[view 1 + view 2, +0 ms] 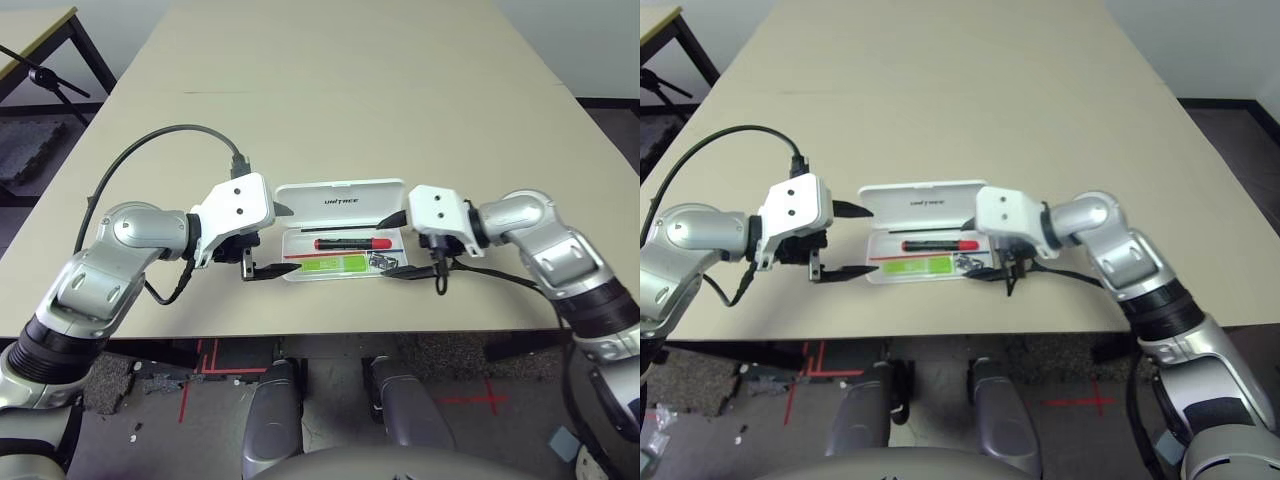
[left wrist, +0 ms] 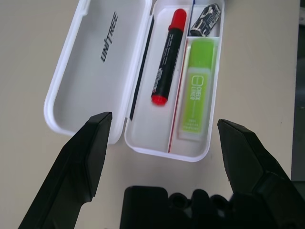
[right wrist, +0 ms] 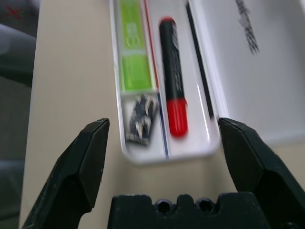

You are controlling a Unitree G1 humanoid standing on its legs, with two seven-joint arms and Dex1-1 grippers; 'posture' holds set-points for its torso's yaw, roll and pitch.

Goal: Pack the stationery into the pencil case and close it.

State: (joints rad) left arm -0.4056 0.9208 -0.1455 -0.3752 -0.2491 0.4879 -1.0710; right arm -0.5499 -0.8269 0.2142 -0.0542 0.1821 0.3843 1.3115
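With its lid (image 2: 97, 62) flipped up, the one pencil case (image 2: 147, 129) is sitting on the worktop (image 1: 350, 110) with all three bits of stationery inside it: one highlighter (image 2: 196, 90), one red-capped marker (image 2: 167, 62) and one little black-and-silver piece (image 2: 206, 20). Two claws flank the case, the left claw (image 2: 164, 124) off its left end and the right claw (image 3: 164, 124) at its right end, both spread wide and gripping nothing. Nearest clutter's a black cable (image 1: 130, 150) looping out left of the case, plus the raised lid along its far side.
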